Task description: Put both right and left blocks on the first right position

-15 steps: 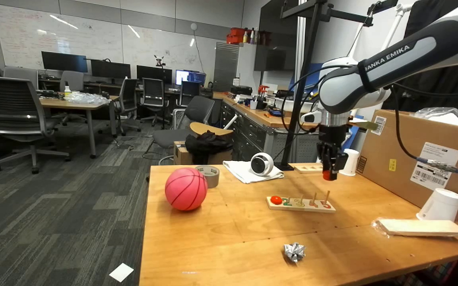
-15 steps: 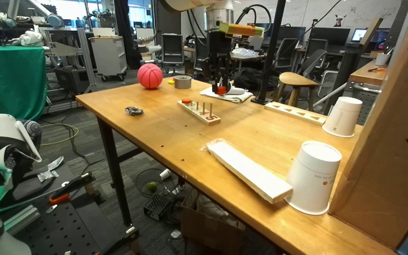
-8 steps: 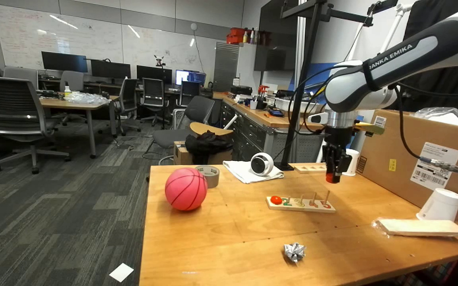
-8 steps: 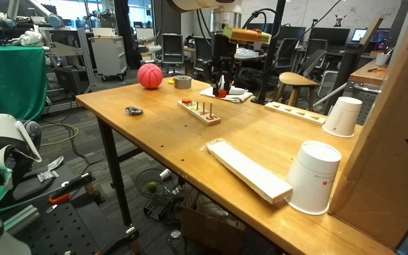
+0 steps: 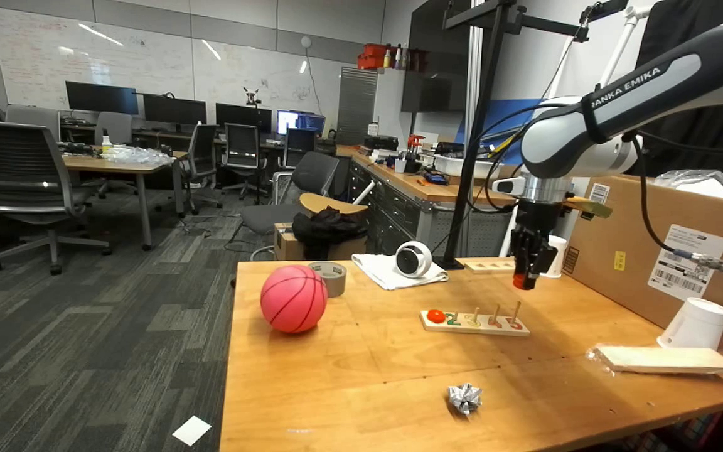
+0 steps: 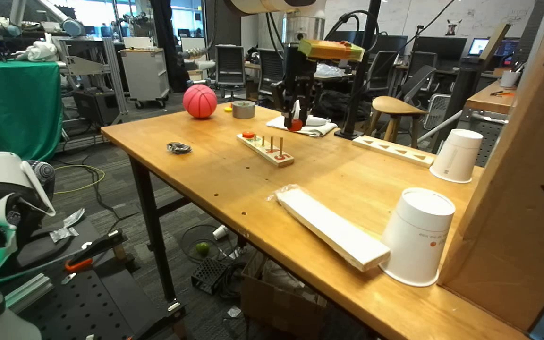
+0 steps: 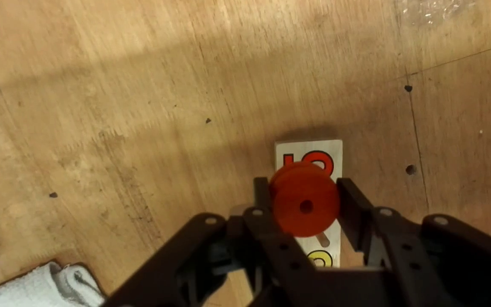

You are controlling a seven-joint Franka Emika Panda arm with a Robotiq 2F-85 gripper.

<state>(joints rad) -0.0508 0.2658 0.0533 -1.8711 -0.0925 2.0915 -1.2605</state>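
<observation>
A wooden peg board (image 5: 462, 331) with printed numbers and upright pegs lies on the table; it also shows in an exterior view (image 6: 282, 163) and in the wrist view (image 7: 333, 147). A red ring (image 5: 435, 316) sits at its number 1 end, also seen in an exterior view (image 6: 248, 135). My gripper (image 5: 524, 284) is shut on a red round block (image 7: 307, 213) with a centre hole. The block looks like it may be two stacked discs. The gripper (image 6: 295, 123) holds it in the air, apart from the board. In the wrist view the block covers part of the number 5.
A pink ball (image 5: 294, 299), a tape roll (image 5: 330, 279), a white cloth (image 5: 377, 270) with a round white device (image 5: 414, 259), and crumpled foil (image 5: 465, 398) lie around. White cups (image 6: 418, 236), a wrapped plank (image 6: 331, 226), a wooden strip (image 6: 392, 151) and a large carton (image 5: 650, 245) stand nearby.
My gripper has moved a short way right and slightly down in an exterior view, still shut on the red block. The board and its red ring have not moved.
</observation>
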